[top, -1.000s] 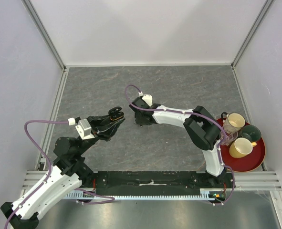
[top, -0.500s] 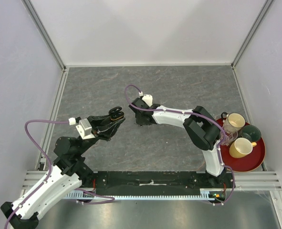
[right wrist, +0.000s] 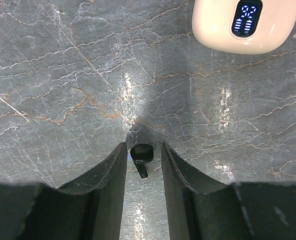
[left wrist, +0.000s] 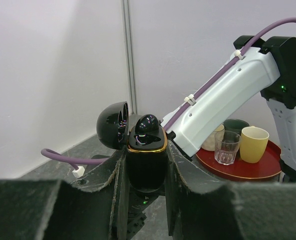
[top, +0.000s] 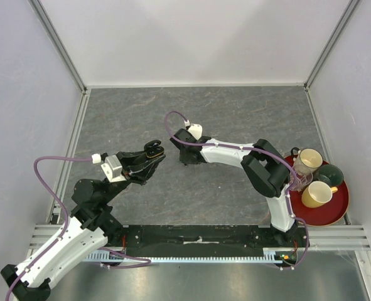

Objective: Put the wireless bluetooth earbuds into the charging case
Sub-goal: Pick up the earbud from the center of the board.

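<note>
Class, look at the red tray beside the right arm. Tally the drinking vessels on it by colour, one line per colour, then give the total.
cream mug: 1
dark green cup: 1
yellow mug: 1
clear glass: 1
Total: 4

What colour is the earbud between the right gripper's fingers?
Black. The earbud shows best in the right wrist view.

White-shelled left arm [top: 66,244] and right arm [top: 226,152], black joints, purple cables [left wrist: 62,157] with white clips, dark right end effector [right wrist: 143,147].
</note>
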You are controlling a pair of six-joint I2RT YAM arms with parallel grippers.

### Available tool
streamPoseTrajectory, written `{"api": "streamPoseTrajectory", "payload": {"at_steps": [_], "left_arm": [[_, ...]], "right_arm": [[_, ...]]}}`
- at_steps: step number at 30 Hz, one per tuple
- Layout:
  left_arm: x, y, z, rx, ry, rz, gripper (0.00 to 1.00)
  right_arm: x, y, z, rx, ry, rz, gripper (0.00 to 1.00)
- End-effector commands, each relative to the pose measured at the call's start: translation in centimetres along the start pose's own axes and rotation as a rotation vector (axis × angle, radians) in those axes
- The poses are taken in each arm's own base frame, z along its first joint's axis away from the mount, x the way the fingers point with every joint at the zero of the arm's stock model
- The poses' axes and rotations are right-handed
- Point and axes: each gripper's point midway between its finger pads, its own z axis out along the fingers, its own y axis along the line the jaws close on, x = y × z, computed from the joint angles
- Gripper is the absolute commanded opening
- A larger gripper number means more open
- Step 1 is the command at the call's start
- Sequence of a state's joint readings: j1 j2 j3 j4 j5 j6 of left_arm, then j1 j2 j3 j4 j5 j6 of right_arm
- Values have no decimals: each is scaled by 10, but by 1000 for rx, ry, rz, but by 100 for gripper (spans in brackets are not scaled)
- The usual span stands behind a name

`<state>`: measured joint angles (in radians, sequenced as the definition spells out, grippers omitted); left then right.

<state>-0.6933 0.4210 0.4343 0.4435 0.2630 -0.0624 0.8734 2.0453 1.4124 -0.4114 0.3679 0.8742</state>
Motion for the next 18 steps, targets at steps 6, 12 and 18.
{"api": "streamPoseTrajectory", "payload": {"at_steps": [6,12,18], "left_arm": [[-6,1,2,-1,-33,31,2],[-6,1,1,-2,-35,33,2],[-7,3,0,-8,-36,34,2]], "right_arm": [[5,0,6,13,16,22,36],[9,-1,9,20,25,15,34],[11,-3,9,23,28,18,31]]}}
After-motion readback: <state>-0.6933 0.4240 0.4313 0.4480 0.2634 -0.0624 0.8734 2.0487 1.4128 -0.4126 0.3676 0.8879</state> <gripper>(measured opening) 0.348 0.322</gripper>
